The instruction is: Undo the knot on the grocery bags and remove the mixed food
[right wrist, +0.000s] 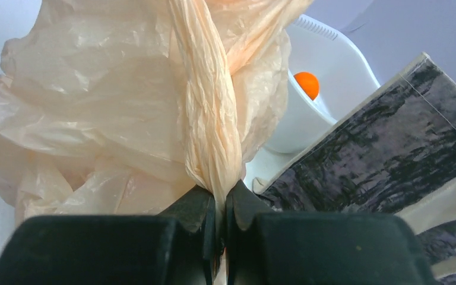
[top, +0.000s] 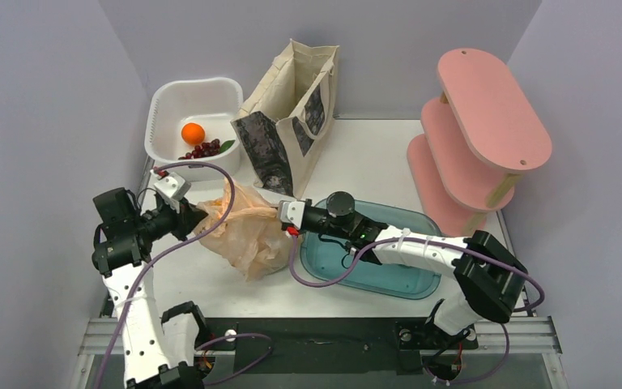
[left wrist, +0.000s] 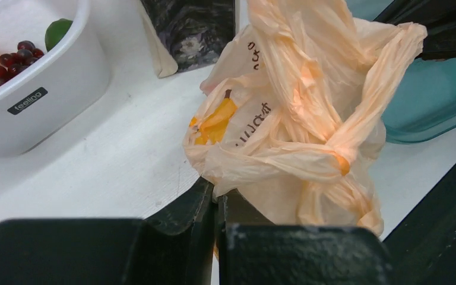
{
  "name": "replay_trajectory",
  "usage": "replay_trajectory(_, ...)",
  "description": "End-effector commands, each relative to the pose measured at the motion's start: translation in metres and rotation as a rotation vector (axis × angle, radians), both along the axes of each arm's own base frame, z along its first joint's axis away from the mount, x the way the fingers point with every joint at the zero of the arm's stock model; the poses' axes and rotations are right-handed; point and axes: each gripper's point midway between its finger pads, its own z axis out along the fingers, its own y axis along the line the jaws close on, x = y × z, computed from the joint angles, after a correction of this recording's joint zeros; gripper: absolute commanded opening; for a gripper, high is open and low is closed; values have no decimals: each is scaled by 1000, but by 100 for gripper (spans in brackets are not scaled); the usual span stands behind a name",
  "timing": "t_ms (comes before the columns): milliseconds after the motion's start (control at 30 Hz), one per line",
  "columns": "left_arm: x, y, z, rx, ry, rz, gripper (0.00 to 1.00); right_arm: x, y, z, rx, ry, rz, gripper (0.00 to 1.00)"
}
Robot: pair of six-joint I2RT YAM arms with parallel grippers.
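Clamping shut on opposite strands of the plastic bag [top: 247,235], the left gripper [left wrist: 217,199] and right gripper [right wrist: 219,202] are likely bracing to pull the knot [left wrist: 332,157] loose.

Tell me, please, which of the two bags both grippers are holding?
The crumpled peach-orange plastic bag in front: the left gripper and right gripper are each shut on its plastic. The cream canvas tote stands upright and open behind it, touched by neither.
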Motion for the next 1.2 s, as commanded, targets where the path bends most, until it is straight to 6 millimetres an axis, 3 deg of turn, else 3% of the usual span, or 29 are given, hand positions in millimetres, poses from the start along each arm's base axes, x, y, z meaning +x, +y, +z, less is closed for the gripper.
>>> replay_trajectory(0,4,16,10,-31,-44,38,0,2,-22,20,25,4,-8,1)
replay_trajectory(100,0,5,20,-57,-57,-32,0,-5,-22,34,31,54,3,36)
replay_trajectory(133,-1,1,23,-64,-67,-51,0,-9,-20,48,54,68,7,42)
replay_trajectory(167,-2,-2,25,-70,-68,-59,0,-12,-21,48,45,92,8,48)
replay_trajectory(233,-5,-10,25,-79,-70,-83,0,-18,-21,61,66,124,11,51)
replay_trajectory(467,-4,-33,21,-86,-88,-126,0,-32,-13,74,110,197,20,46)
replay_trajectory(567,-8,-40,22,-80,-87,-160,0,-26,-6,70,118,216,2,46)
replay_trajectory(767,-14,-47,24,-21,-101,-218,0,-15,6,85,146,208,-7,46)
replay_trajectory(900,-16,-52,27,14,-114,-252,0,-5,7,85,136,169,-40,40)
replay_trajectory(1033,-16,-53,28,33,-123,-269,0,5,9,95,141,118,-67,49)
replay_trajectory(1067,-16,-53,30,33,-127,-271,0,4,11,89,114,120,-56,50)
replay_trajectory(1133,-13,-55,35,28,-138,-273,0,2,15,84,71,97,-32,46)
replay_trajectory(1167,-12,-55,38,26,-145,-275,0,3,16,83,49,76,-27,38)
